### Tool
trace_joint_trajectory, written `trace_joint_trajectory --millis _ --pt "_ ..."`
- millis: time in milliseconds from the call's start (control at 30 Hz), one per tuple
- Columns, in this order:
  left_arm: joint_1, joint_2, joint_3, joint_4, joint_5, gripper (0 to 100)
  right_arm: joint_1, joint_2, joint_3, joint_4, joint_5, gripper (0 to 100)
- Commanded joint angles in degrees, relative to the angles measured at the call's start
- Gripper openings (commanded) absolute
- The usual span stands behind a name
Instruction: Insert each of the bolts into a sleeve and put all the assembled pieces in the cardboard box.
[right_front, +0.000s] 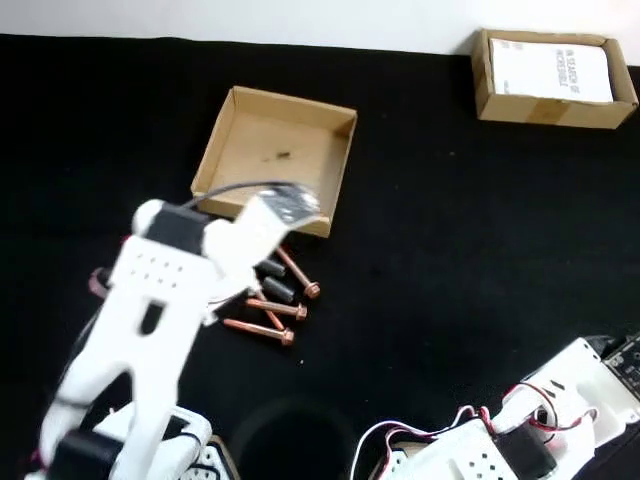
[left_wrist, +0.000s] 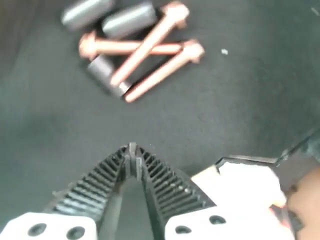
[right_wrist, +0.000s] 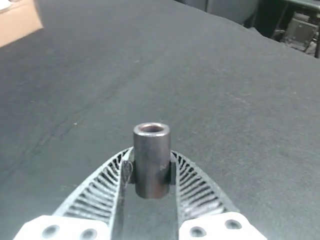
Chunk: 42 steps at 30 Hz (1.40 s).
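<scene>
Your right fingers (right_wrist: 102, 190) grip a sleeve (right_wrist: 151, 160) upright. Your left fingers (left_wrist: 170, 185) are pinched together, so spread them before grabbing a bolt (left_wrist: 162, 72).

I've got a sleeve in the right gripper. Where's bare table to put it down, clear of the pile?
Free: the wide black table between the bolt pile and the right arm, and up between the open cardboard box and the far box. Crowded: just in front of the open box, where bolts and sleeves lie by the left arm.
</scene>
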Motion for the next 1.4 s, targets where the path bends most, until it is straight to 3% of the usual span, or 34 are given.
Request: trace_joint_trajectory --millis 0,100,300,500,667,867,1100,1367 --pt "4.8 6.8 -8.1 3.2 -10.6 1 2.8 -0.7 1.7 -3.7 -0.5 0.6" --pt "5.8 14.7 -14.7 6.9 -22.4 1 4.4 -0.7 3.9 -7.0 -0.5 0.6" --pt "6.3 26.8 -23.5 7.0 -44.2 1 8.0 -0.7 4.7 -9.0 -0.1 0.6" --pt "8.2 37.6 -34.8 7.0 -56.2 1 7.6 -0.7 4.4 -9.0 0.0 0.6" --pt "8.6 44.4 -42.2 7.0 -61.7 2 5.3 -0.7 4.3 -9.0 0.0 0.6" --pt "8.6 47.5 -45.8 7.0 -62.7 12 2.0 -0.7 4.6 -9.0 0.0 0.7" --pt "8.7 52.4 -46.5 6.9 -66.2 13 -1.2 -0.7 4.2 -9.0 0.0 0.7" --pt "9.5 63.4 -59.7 6.7 -66.0 13 -1.4 -0.7 4.2 -9.0 0.1 0.7"
